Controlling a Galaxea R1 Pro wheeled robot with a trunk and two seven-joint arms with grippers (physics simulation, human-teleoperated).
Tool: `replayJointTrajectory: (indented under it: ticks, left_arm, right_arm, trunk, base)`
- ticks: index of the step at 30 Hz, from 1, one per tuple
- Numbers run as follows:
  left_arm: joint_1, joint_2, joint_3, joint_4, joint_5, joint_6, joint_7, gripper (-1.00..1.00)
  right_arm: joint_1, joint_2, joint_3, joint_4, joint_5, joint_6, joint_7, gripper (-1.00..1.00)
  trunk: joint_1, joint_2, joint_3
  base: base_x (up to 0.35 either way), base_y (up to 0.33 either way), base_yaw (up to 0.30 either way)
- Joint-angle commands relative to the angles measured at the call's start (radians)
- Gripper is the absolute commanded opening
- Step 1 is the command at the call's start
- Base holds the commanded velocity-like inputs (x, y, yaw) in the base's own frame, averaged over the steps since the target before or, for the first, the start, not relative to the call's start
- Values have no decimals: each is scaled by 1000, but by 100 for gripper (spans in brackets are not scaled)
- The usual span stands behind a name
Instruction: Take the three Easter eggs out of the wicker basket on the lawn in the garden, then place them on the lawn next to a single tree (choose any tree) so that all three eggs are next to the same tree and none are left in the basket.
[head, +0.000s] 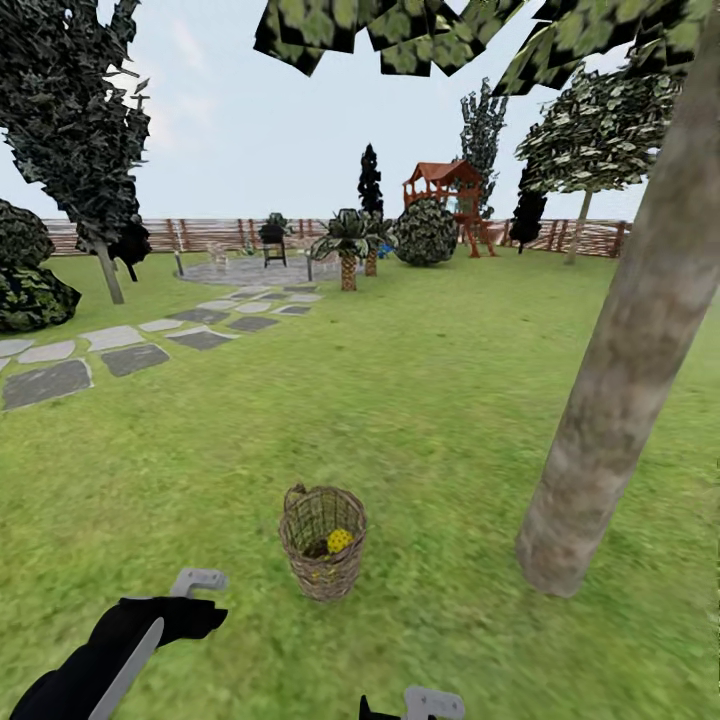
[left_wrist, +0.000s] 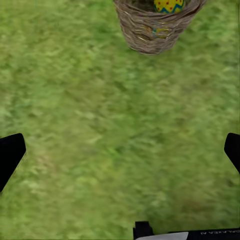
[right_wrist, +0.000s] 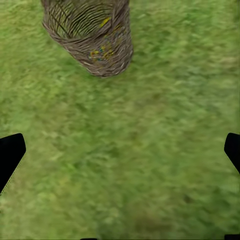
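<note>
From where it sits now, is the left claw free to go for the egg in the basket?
Probably yes: left claw is open over bare lawn, basket ahead, egg showing at its open top.

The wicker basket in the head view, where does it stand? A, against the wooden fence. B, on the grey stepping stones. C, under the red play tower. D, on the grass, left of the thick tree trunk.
D: the wicker basket stands upright on the lawn, with the thick grey-tan tree trunk to its right and a gap of grass between them; the paving, fence and play tower lie far behind.
</note>
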Motion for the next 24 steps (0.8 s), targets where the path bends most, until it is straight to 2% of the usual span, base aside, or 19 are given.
replayJointTrajectory:
  ticks: [1,8,16,24]
  left_arm:
    - [-1,1,-2,-1,3,3,3,100]
    - [-1,1,-2,0,3,3,4,100]
    - [-1,1,-2,0,3,3,5,100]
    - [-1,1,-2,0,3,3,5,100]
  right_arm:
    - [0,0,0,-2,-4,5,-6,100]
    - [0,0,1,-2,-2,5,-6,100]
    - [0,0,1,0,9,4,-5,100]
    - [0,1,0,1,-2,4,-6,100]
  trunk:
    - [1,-2,-1]
    - [1,-2,5]
    - [1,-2,6]
    - [1,-2,7]
  base:
    - [269,189,-214]
    - [280,162,-146]
    - [287,132,-19]
    - [288,128,-18]
